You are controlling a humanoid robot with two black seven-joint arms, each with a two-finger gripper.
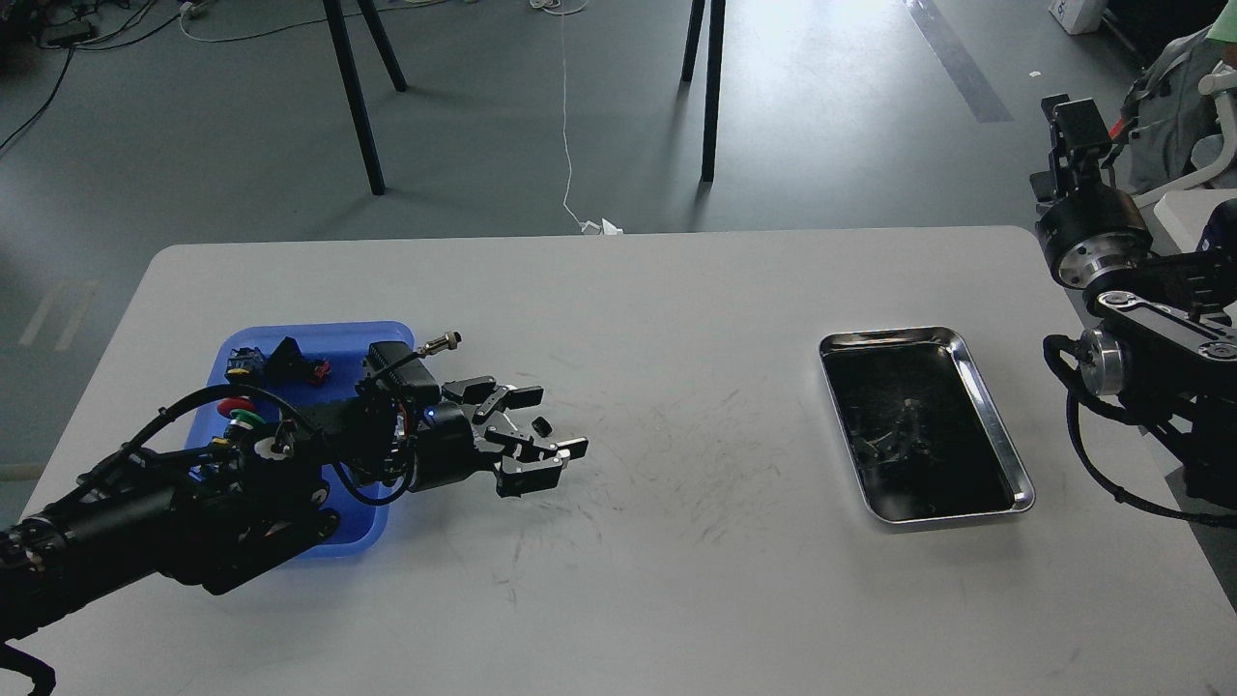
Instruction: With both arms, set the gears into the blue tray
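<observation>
Grey workshop floor with black stand legs and a trailing white cable lies beyond a white rectangular table with rounded corners (676, 580), its top scuffed with dark marks near the centre.

Left arm enters from 8 o'clock and lies across the shallow blue plastic tray with a raised rim (319, 338), which sits at the table's 9 o'clock side. The left gripper (551, 435) reaches past the tray's right edge, pointing toward 3 o'clock, fingers spread apart and holding nothing visible. One small black object (542, 424), probably a gear, sits between the spread fingers; too small to confirm teeth or to say whether it rests on the table or touches a finger.

The shiny rectangular steel tray with a dark floor (995, 425) lies at 3 o'clock, long axis running 11 to 5. Only reflections and smudges show on its floor. The right arm is folded at the table's right edge, its gripper (1073, 121) raised toward 1 o'clock; finger state cannot be told.

Counts: two trays, one candidate gear in the open. The blue tray holds several push-button parts, partly hidden by the arm.

Judgement: the left gripper is far nearer that gear; the blue tray lies behind it toward 9 o'clock. The right arm is nearer the steel tray.
</observation>
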